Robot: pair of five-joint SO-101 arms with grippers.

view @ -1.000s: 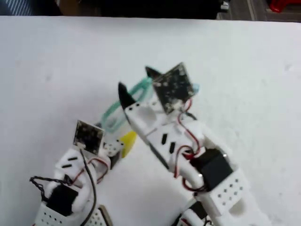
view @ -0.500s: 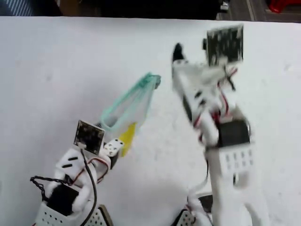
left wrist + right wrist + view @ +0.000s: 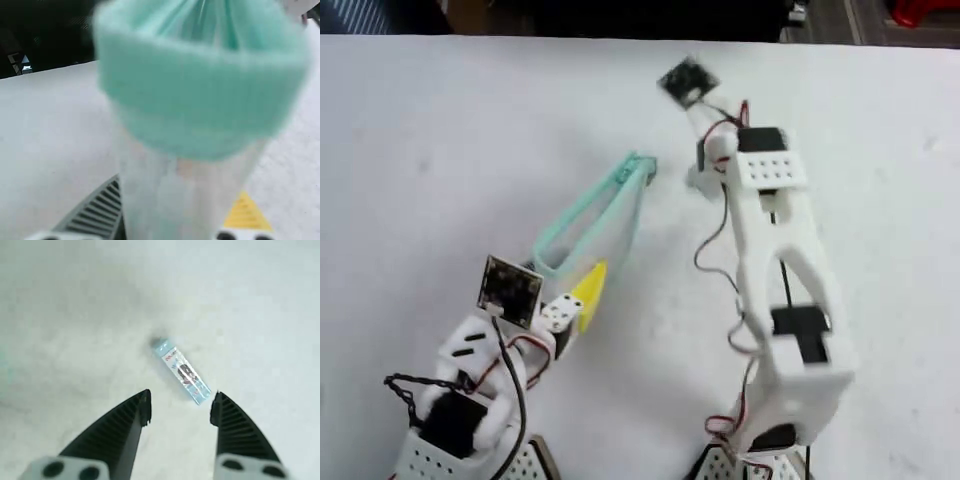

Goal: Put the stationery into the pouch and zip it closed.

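Pouch [image 3: 592, 222], gripped by left hand [image 3: 576, 296], points diagonally far-right.

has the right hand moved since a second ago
Yes. In the high view the right hand swung off the pouch toward the table's far edge. It now hangs open over a small blue stationery piece.

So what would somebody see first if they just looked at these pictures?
The clear pouch with its mint-green edge stands out most, near the middle of the table, held at one end by the left gripper. Next, the right gripper hangs open over a small light-blue stationery piece lying on the white table.
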